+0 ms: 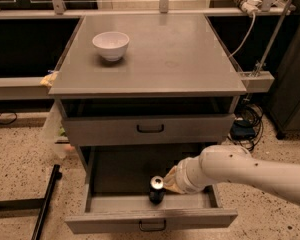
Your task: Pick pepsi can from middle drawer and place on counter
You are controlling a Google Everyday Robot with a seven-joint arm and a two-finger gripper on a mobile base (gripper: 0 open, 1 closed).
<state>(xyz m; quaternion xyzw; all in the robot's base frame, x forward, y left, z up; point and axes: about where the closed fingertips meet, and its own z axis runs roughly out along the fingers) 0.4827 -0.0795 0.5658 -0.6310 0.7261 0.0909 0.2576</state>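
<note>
The claw (166, 183) lies in middle drawer (115, 173) by pepsi can (156, 190) (upper drawer front (150, 129) overhead); counter (185, 54) free beside bowl (110, 45)

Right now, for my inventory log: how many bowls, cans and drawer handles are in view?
Bowls: 1, white bowl on the counter.
Cans: 1, pepsi can in the middle drawer, gripper beside it.
Drawer handles: 2.
Total: 4.
</note>
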